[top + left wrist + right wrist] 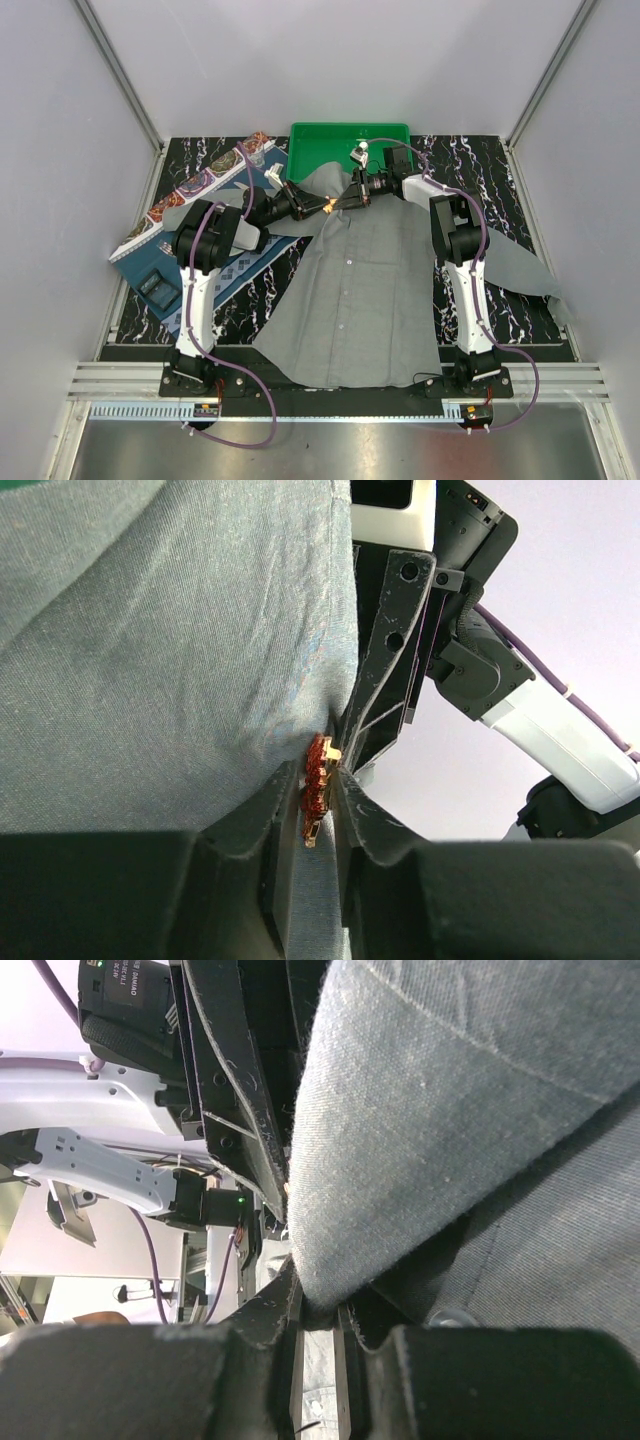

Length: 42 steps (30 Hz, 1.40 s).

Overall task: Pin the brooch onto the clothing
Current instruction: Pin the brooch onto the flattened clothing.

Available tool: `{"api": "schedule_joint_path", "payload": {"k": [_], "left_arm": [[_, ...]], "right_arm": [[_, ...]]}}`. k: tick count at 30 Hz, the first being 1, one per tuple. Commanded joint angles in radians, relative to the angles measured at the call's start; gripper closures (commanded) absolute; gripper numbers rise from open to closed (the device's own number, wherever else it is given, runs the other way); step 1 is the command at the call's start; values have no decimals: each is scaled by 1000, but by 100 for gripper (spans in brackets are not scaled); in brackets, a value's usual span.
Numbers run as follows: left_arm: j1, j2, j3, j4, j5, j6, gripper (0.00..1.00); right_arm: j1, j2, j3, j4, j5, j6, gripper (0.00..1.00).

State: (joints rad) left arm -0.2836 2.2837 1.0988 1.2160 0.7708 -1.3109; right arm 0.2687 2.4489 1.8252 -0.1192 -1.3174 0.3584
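left claw [320, 805]: fingers flanking tiny red-orange flower-like brooch [317, 770], grip can't tell
right claw [318, 1310]: clamped on plain grey button-up shirt [450, 1110] fold
brooch: against shirt, toward black marbled desk [500, 180] far edge

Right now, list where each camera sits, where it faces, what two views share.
Top external: above, behind the bases, looking down on the shirt; both arms show.
Left wrist: behind the left gripper, facing the brooch between its fingertips.
Right wrist: behind the right gripper, facing shirt cloth in its fingers.
Both wrist views share the shirt.
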Motion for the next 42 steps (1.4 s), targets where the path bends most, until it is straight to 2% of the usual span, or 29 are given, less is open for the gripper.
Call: {"api": "schedule_joint_path", "payload": {"k": [1, 6, 14, 19, 26, 36, 42], "left_arm": [[-6, -9, 10, 450, -28, 1, 82], [-8, -9, 6, 450, -33, 6, 88], [-14, -13, -4, 441, -50, 4, 89], [-14, -20, -4, 395, -39, 19, 95], [-19, -42, -10, 330, -47, 48, 94], [-35, -84, -40, 200, -88, 111, 94], [-37, -81, -37, 188, -87, 122, 96]], "right_arm": [[14, -76, 36, -11, -5, -25, 100], [14, -83, 32, -19, -2, -39, 100], [24, -100, 51, -155, 37, -184, 100], [33, -107, 71, -235, 76, -271, 100], [55, -122, 94, -362, 144, -435, 100], [72, -143, 94, -404, 176, -507, 100], [78, -137, 106, -453, 176, -550, 100]]}}
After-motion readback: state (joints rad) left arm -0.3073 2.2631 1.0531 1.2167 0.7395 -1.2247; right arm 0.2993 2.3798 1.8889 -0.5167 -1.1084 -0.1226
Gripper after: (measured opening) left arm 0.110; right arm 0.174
